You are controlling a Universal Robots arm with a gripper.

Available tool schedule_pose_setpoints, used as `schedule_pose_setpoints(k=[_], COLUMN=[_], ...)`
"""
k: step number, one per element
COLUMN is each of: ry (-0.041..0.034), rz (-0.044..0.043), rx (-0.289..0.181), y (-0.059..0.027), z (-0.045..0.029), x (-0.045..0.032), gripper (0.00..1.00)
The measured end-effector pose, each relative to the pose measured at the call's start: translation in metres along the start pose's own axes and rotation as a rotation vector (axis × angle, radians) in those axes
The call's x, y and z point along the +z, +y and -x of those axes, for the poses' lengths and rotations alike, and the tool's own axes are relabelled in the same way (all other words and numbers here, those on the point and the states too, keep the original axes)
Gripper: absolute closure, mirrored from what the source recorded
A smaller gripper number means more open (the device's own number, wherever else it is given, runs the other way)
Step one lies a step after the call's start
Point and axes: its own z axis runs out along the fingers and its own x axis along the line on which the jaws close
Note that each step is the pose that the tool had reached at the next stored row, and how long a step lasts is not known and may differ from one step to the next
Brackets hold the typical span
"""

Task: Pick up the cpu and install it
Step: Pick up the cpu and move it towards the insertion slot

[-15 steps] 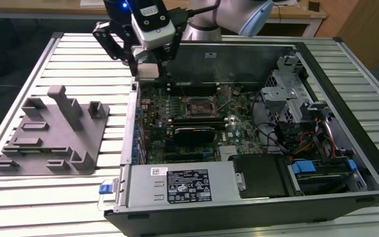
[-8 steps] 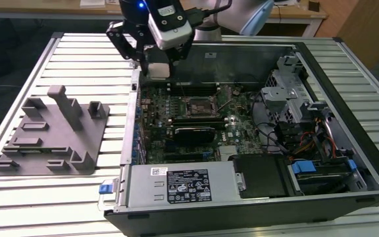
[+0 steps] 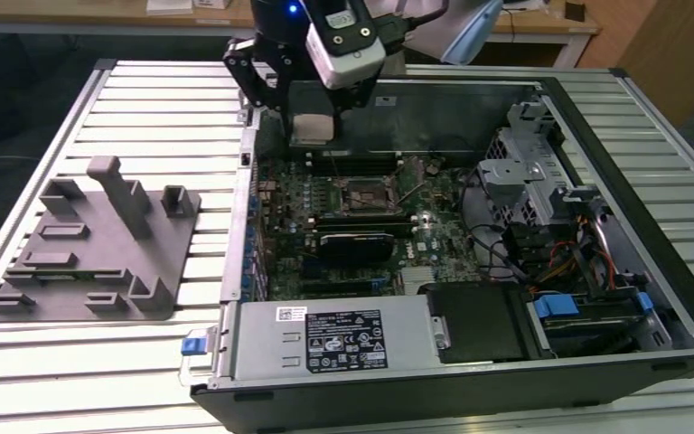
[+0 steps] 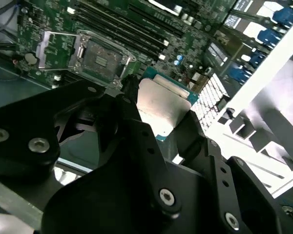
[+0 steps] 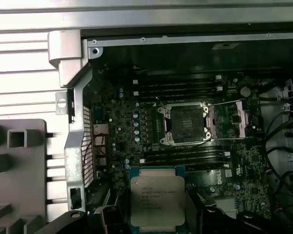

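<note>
My gripper (image 3: pixel 312 125) is shut on the cpu (image 3: pixel 314 129), a flat square chip with a silvery top plate. I hold it in the air over the back left part of the open computer case. In both wrist views the cpu (image 4: pixel 163 103) (image 5: pixel 157 199) sits between my black fingers (image 4: pixel 132 122). The black socket frame (image 3: pixel 363 193) lies open on the green motherboard (image 3: pixel 437 237), below and to the exterior view's right of the chip. In both wrist views the socket (image 5: pixel 185 124) (image 4: pixel 100 57) has its metal clamp frame lifted, and nothing sits in it.
The grey plastic fixture block (image 3: pixel 94 244) stands on the slatted table (image 3: pixel 46 362) at the exterior view's left. Inside the case are a power supply (image 3: pixel 335 339), a metal drive cage (image 3: pixel 528 172), cables (image 3: pixel 564 262) and memory slots (image 5: pixel 180 87) beside the socket.
</note>
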Motion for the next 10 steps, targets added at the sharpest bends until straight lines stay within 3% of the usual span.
schedule_pose_setpoints(k=[10], ry=[0.0026], rz=[-0.0004], rx=[0.0], y=[0.006], z=[0.0208], x=[0.0086], gripper=[0.46])
